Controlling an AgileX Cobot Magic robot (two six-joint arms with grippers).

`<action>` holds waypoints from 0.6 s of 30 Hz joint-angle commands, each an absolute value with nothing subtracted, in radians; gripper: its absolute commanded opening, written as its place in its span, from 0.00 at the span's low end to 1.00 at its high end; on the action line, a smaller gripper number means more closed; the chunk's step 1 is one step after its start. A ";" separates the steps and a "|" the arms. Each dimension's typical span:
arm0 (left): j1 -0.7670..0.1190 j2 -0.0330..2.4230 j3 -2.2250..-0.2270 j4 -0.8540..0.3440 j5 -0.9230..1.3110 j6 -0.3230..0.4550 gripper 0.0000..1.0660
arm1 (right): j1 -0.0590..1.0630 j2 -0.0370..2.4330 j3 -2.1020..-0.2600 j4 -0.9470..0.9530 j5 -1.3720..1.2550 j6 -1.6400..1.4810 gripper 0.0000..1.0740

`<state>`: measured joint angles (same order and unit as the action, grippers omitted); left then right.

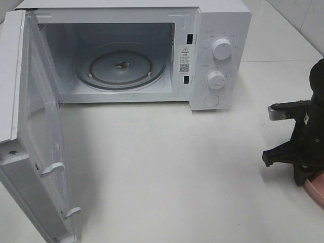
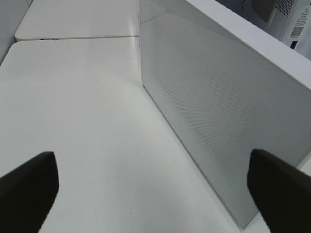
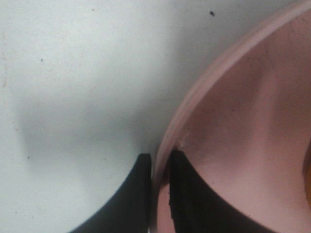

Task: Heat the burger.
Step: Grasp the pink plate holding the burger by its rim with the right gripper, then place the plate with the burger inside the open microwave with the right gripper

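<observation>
the white surface (image 1: 167, 167) is carrying everything. the microwave (image 1: 220, 35) is standing well ahead of both pincers, nearer the left one's side, with its door (image 1: 30, 152) standing fully open and the glass turntable (image 1: 121, 68) lying bare inside. the door's mesh panel is filling the space just ahead of the left pincer (image 2: 153, 189), whose jaws are standing wide with nothing between them.

the pink plate (image 3: 233, 141) is lying directly under the right pincer (image 3: 160, 162), which is pinching narrow on the plate's rim, one finger outside it and one inside.

the burger is not showing plainly in any view. an orange-brown sliver (image 3: 309, 167) across the plate's floor from the pinching fingers is probably its edge, so it is likely sitting on that plate. it is likely handling as a light, soft, stacked thing, squashing or sliding apart under a direct squeeze, so holding the stiff plate by its rim is looking like the sounder choice. the plate is looking smooth and thin-edged, so it is calling for a level carry, or the burger may be slipping across it.
</observation>
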<state>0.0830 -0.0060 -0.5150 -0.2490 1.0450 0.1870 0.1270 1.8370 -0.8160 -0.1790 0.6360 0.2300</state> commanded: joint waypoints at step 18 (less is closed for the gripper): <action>0.078 -0.026 -0.514 -0.249 1.039 0.181 0.92 | 0.130 1.792 -0.808 -0.181 0.672 0.258 0.00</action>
<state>0.0830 -0.0060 -0.5150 -0.2490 1.0450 0.1870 0.1280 1.8000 -0.8160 -0.1830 0.6690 0.2570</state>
